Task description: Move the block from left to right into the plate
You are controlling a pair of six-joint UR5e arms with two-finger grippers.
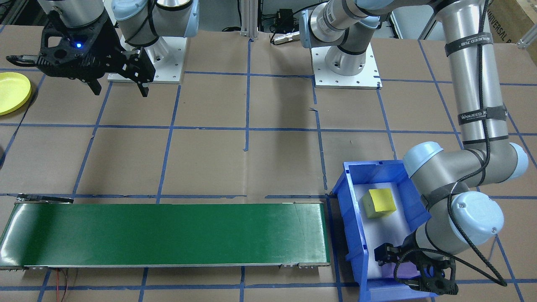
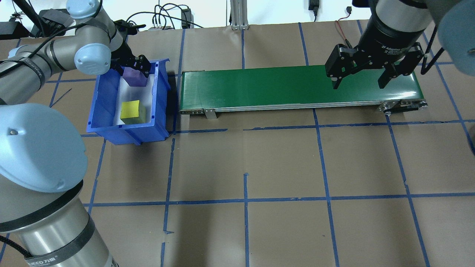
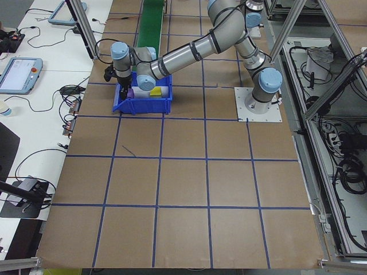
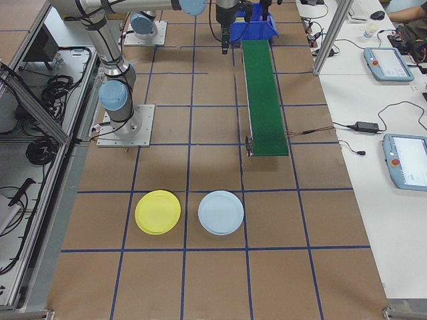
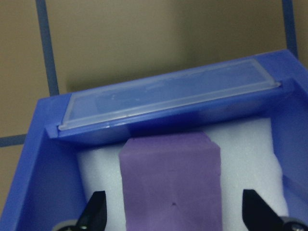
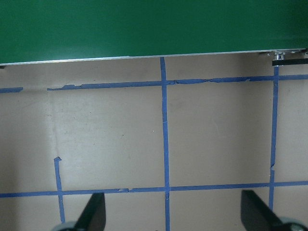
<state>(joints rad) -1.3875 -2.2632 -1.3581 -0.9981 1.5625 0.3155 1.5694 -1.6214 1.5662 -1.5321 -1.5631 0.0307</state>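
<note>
A purple block (image 5: 171, 185) sits at the far end of the blue bin (image 2: 128, 134), with a yellow block (image 2: 130, 111) nearer in the same bin. My left gripper (image 5: 173, 211) is lowered into the bin, open, one finger on each side of the purple block with gaps showing. The yellow plate (image 1: 11, 92) lies on the table at my right, also seen in the right side view as the yellow plate (image 4: 157, 212). My right gripper (image 2: 359, 85) hangs open and empty above the table beside the green conveyor (image 2: 259, 85).
A pale blue plate (image 4: 221, 212) lies beside the yellow one. The conveyor runs between the bin and my right side. Brown paper with blue tape lines covers the table. Both arm bases (image 1: 344, 63) stand at the back edge.
</note>
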